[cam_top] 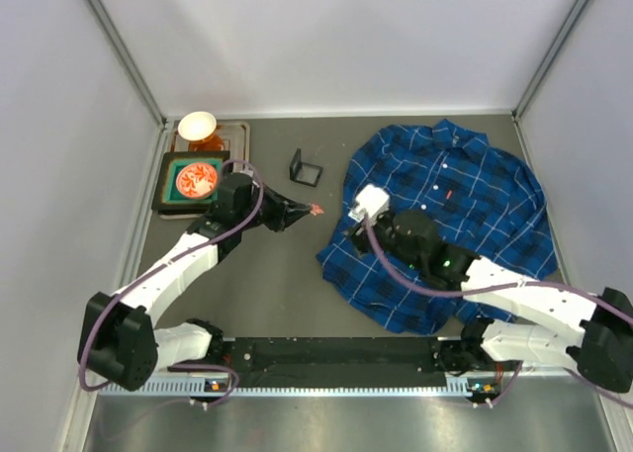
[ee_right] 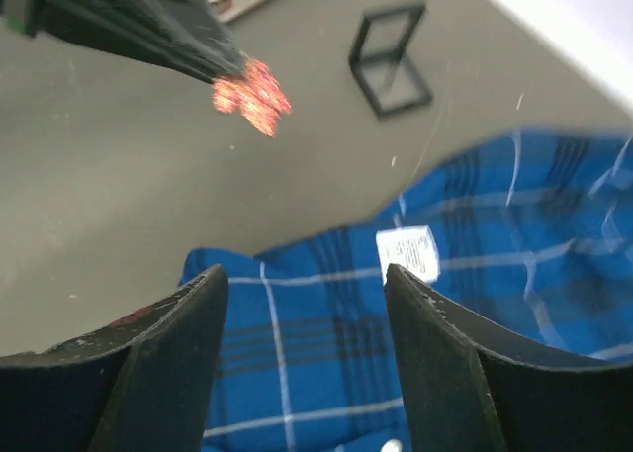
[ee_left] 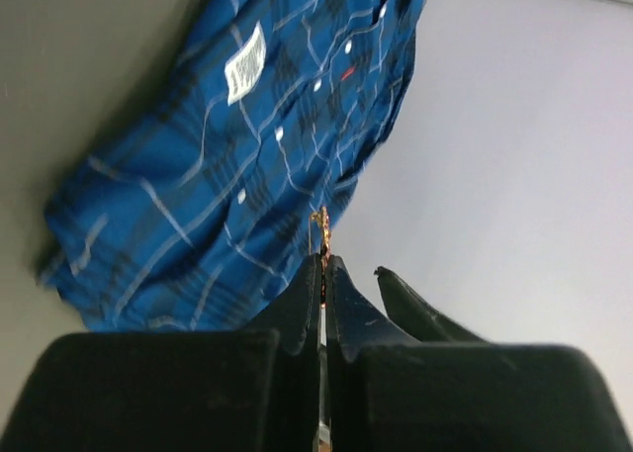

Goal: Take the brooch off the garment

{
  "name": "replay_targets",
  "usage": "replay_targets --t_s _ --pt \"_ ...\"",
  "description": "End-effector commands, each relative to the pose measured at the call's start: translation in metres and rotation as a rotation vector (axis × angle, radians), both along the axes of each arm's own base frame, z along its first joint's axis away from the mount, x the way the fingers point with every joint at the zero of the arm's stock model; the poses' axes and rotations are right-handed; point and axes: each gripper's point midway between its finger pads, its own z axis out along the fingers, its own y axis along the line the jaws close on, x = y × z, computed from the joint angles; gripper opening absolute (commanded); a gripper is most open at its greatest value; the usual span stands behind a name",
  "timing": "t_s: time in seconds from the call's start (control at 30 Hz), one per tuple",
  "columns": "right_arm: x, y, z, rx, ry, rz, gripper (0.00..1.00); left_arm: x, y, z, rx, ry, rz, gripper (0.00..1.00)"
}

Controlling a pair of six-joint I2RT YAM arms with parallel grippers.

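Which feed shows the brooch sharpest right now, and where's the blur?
Right wrist: brooch smeared pink-orange at the left end effector, shirt soft. Left wrist: brooch edge-on, thin; shirt's lower-left edge blurred. Top external: sharpest overall, brooch tiny.

White arms (cam_top: 163, 284), black joints, purple cables (cam_top: 83, 358)

Brooch (ee_right: 252, 96) a blurred orange smear; garment (ee_right: 539, 225) cut off at picture edges; label (ee_right: 407, 252) print illegible.

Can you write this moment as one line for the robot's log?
left gripper: shut on brooch | brooch: off shirt, beside it | right gripper: open, over shirt edge
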Motion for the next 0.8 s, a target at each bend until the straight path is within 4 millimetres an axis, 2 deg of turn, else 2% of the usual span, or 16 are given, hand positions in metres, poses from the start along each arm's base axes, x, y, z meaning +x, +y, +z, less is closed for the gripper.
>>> replay_targets --t_s 0.0,0.03,0.1,0.13,0.17,0.2,0.23,0.27,0.37,0.47,0.6,0.77 --pt "-0.002 -0.013 0.007 0.341 0.489 -0.11 0.64 0.028 -0.002 0.023 0.065 -0.403 -0.072 0.0" --pt "0.001 -0.007 0.01 0.45 0.596 -0.127 0.64 0.033 -0.003 0.031 0.077 -0.501 -0.081 0.0" --pt "0.013 -0.003 0.02 0.58 0.686 -0.08 0.64 0.036 0.001 0.022 0.102 -0.533 -0.072 0.0" --pt "0.025 0.007 0.038 0.728 0.725 -0.049 0.64 0.039 0.002 0.027 0.093 -0.581 -0.063 0.0" --pt "0.025 0.012 0.035 0.77 0.789 -0.006 0.64 0.039 0.003 0.02 0.087 -0.581 -0.06 0.0" --pt "0.035 0.011 0.043 0.864 0.848 -0.002 0.64 0.039 0.003 0.025 0.067 -0.609 -0.058 0.0" --pt "0.046 0.019 0.041 0.904 0.869 0.03 0.64 0.041 0.003 0.03 0.05 -0.631 -0.048 0.0" --pt "0.046 0.027 0.049 0.925 0.887 0.088 0.61 0.042 0.004 0.03 0.043 -0.631 -0.042 0.0" --pt "0.053 0.041 0.056 1.013 0.923 0.172 0.59 0.044 0.006 0.039 -0.009 -0.65 -0.015 0.0" --pt "0.061 0.046 0.046 1.031 0.951 0.168 0.56 0.045 0.005 0.04 -0.059 -0.631 -0.009 0.0" --pt "0.062 0.049 0.048 1.089 0.965 0.219 0.53 0.044 0.006 0.034 -0.143 -0.571 0.013 0.0" --pt "0.067 0.054 0.044 1.103 0.976 0.229 0.49 0.043 0.005 0.02 -0.169 -0.528 0.017 0.0"
